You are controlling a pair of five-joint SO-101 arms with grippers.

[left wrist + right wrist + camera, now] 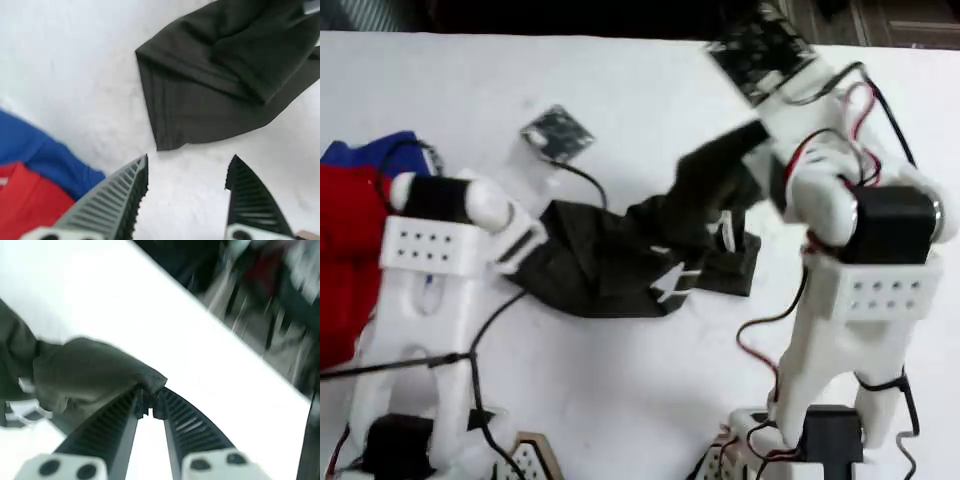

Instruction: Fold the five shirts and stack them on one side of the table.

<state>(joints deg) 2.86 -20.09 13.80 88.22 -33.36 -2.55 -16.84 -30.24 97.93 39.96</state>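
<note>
A black shirt (620,255) lies crumpled in the middle of the white table (640,100), with a white print near its right part. My right gripper (149,400) is shut on an edge of the black shirt (85,370) and holds that part lifted above the table (150,315). The lifted fold (720,170) rises toward the right arm. My left gripper (187,172) is open just above the table, a short way from the black shirt's (225,75) hemmed corner. A red shirt (345,250) lies on a blue shirt (380,152) at the left edge.
The left arm's white base (415,340) and the right arm's white base (855,330) stand at the near side with red and black cables. The red shirt (27,205) and the blue shirt (45,155) lie close beside the left gripper. Bare table spreads at the back left.
</note>
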